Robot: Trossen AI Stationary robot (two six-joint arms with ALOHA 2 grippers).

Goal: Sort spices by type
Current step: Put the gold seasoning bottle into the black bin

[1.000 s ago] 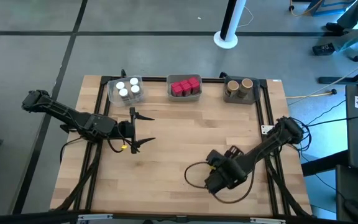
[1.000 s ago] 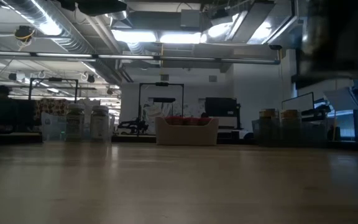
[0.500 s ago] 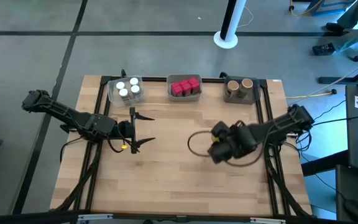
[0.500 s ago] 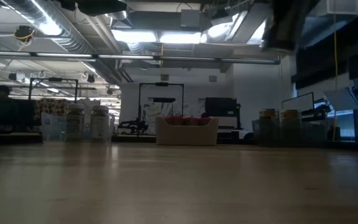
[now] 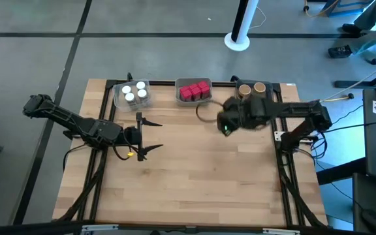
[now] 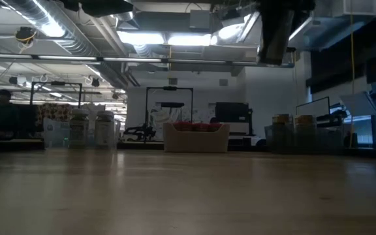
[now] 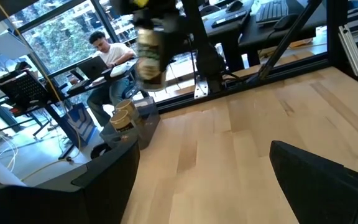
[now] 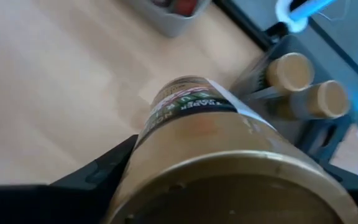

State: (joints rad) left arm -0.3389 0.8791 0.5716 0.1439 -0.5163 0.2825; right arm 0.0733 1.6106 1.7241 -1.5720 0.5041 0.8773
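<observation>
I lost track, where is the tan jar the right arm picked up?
The tan jar is held in the right claw, above the table beside the tray of two tan jars.

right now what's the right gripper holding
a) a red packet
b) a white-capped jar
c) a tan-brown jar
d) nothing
c: the right wrist view shows the right gripper closed around a tan-brown jar, and the high view puts it beside the tray that already holds two jars of the same kind.
</observation>
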